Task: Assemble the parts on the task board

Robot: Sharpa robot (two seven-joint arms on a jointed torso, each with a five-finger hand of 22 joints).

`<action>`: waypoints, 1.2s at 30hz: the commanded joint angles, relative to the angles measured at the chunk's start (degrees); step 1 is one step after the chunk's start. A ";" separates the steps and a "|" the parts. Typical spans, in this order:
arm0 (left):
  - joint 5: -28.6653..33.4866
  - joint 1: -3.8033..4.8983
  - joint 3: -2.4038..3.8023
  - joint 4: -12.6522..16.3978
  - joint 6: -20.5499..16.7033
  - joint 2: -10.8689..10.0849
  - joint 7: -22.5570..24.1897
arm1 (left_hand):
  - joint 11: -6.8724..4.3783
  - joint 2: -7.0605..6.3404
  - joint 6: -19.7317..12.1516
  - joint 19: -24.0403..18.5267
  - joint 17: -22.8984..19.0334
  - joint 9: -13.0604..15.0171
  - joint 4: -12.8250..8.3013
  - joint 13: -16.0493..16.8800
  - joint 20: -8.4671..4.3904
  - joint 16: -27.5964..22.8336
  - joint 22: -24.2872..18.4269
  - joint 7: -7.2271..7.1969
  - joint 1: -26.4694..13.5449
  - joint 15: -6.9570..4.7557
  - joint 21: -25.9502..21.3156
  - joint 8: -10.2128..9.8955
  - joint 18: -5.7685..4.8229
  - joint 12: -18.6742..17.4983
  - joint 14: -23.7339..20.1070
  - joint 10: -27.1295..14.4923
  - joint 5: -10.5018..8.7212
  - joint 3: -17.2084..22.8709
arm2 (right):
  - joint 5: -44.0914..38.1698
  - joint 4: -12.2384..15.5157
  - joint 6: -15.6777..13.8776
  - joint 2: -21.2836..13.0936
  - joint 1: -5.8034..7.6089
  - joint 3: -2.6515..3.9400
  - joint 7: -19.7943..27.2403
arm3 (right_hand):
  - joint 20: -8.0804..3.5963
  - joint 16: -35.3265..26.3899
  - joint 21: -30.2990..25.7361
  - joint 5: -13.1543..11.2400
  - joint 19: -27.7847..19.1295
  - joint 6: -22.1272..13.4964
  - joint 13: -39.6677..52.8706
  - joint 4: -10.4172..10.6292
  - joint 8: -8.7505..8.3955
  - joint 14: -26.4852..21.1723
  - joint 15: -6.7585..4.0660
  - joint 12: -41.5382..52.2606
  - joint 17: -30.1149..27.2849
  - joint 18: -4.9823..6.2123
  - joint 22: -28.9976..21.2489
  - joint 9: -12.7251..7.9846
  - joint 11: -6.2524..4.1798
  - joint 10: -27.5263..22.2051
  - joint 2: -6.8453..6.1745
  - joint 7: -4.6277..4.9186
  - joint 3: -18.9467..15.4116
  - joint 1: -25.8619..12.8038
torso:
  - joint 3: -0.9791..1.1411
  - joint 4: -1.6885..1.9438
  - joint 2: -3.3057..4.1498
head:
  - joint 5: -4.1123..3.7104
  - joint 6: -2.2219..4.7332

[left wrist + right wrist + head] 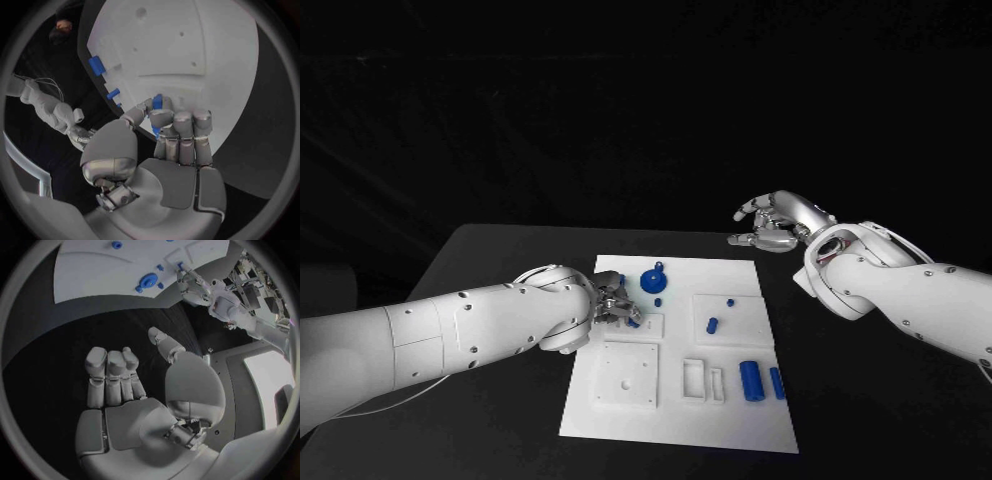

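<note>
Left hand: your left hand [178, 145], closest in view, pinches a small blue part [157, 102] over the task board [733, 425].
Task board: you see it on the surface; several blue parts lie loose, so assembly looks barely begun.
Right hand: your right hand [773, 222] hovers off the board, fingers loosely apart, holding nothing.

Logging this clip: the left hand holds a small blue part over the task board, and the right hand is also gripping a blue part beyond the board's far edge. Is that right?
Not quite. The right hand holds nothing; the right wrist view shows its fingers bare above the black table. The left hand does hold a blue part over the task board.
</note>
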 commanded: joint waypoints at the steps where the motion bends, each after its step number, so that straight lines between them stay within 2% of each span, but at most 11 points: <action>1: -0.82 -0.25 -0.12 -0.34 1.19 0.04 -0.38 | -2.42 0.42 7.10 0.34 -0.12 -0.09 0.26 0.04 -6.73 0.39 0.78 -5.46 -0.02 -3.81 0.33 0.39 0.53 0.35 2.96 -2.04 -0.33 0.12 | -0.03 0.04 0.62 -0.03 0.01 0.03 0.51 | -0.02 -0.40 -0.35 0.45 0.15 0.92 -0.09 0.35 0.21 0.36 -0.08 0.40 0.07 6.76 0.10 -0.06 0.93 -1.37 0.03 0.61 -0.03 0.42 | 0.03 0.00 0.00 | 0.03 0.03; 9: -0.85 -0.25 -0.12 -0.35 2.12 -0.16 -0.39 | -2.48 0.33 7.38 0.33 -0.30 0.04 0.33 0.08 -6.76 0.90 0.78 -5.55 -0.21 -3.80 0.49 0.63 0.57 0.81 3.00 -1.94 -0.79 0.10 | 0.05 -0.08 0.89 0.03 0.01 0.03 0.52 | -0.01 -0.43 -0.39 0.98 0.15 0.97 -0.19 0.48 0.22 0.36 -0.09 0.45 0.08 6.76 0.14 -0.07 0.92 -1.40 0.03 0.59 -0.13 0.44 | 0.00 -0.02 -0.03 | 0.04 -0.24; 22: -0.76 -0.26 -0.12 -0.14 3.02 -0.32 -0.39 | -2.57 0.19 7.53 0.27 -0.56 0.10 -0.18 0.11 -6.81 1.55 0.79 -5.64 0.08 -3.77 0.71 0.85 0.65 1.37 2.95 -2.00 -0.29 0.30 | 0.13 -0.13 1.08 0.10 0.00 0.03 0.54 | 0.00 -0.46 -0.43 1.67 0.18 1.01 -0.32 0.66 0.21 0.39 -0.10 0.54 0.11 6.76 0.19 -0.11 0.91 -1.44 0.05 0.58 -0.26 0.43 | -0.06 0.04 0.02 | -0.05 -0.14; 36: -0.65 -0.27 -0.11 -0.18 3.89 -0.18 -0.44 | -2.55 0.20 7.48 0.22 -0.72 0.09 -0.20 0.07 -6.79 1.72 0.78 -5.62 -0.01 -3.74 0.77 0.87 0.64 1.53 2.85 -2.07 -0.63 0.25 | 0.15 -0.14 1.26 0.18 0.00 0.03 0.57 | -0.01 -0.47 -0.46 2.12 0.19 1.04 -0.40 0.70 0.21 0.40 -0.11 0.60 0.13 6.76 0.22 -0.12 0.90 -1.47 0.08 0.58 -0.31 0.53 | 0.02 0.00 0.01 | 0.04 -0.09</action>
